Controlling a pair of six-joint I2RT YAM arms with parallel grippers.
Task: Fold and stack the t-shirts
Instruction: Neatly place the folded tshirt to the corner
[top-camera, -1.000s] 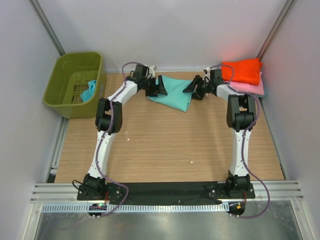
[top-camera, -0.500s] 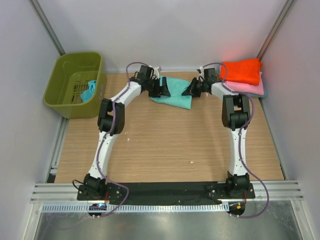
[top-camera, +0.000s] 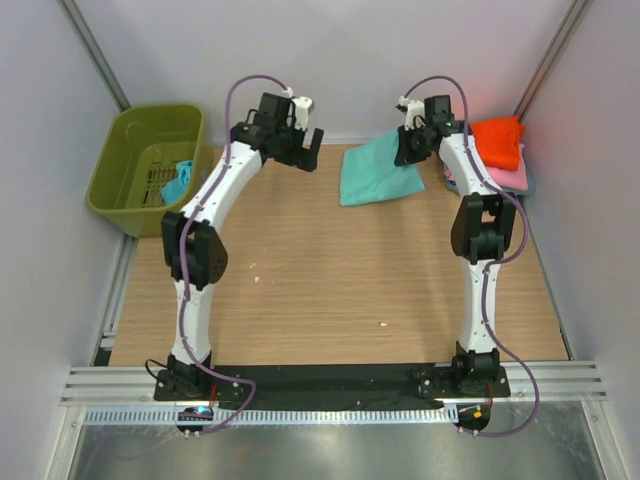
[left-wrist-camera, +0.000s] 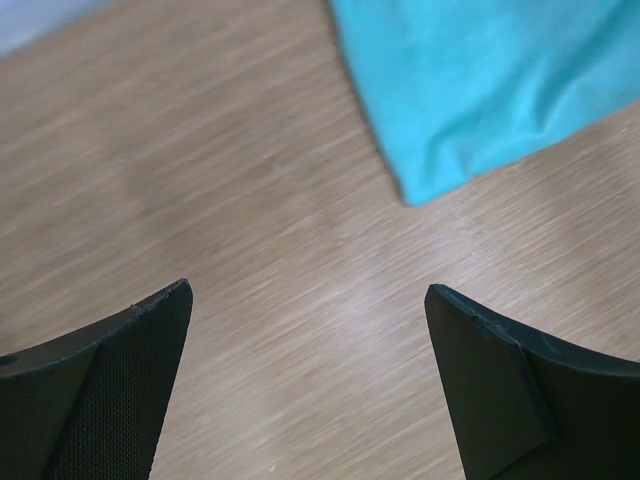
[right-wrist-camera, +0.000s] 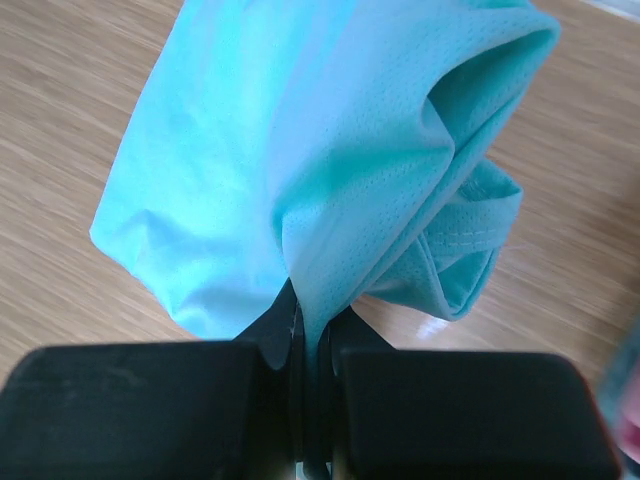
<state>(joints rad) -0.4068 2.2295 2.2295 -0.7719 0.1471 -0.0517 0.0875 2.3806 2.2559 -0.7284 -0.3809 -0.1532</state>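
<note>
Right end effector (right-wrist-camera: 310, 335) pinches the teal t-shirt (right-wrist-camera: 300, 150), cloth spreading beyond its fingertips.

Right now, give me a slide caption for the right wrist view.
Close-up: right tool shut on a bunched teal t-shirt, which drapes away over the wooden table.

Bright even light from above, soft faint shadows on table (top-camera: 330, 280), orange t-shirt (top-camera: 497, 140) blown out w/ red glow on wall (top-camera: 350, 70), left wrist view motion-blurred, teal t-shirt (right-wrist-camera: 330, 150) sharp in right wrist view, wood behind soft.
</note>
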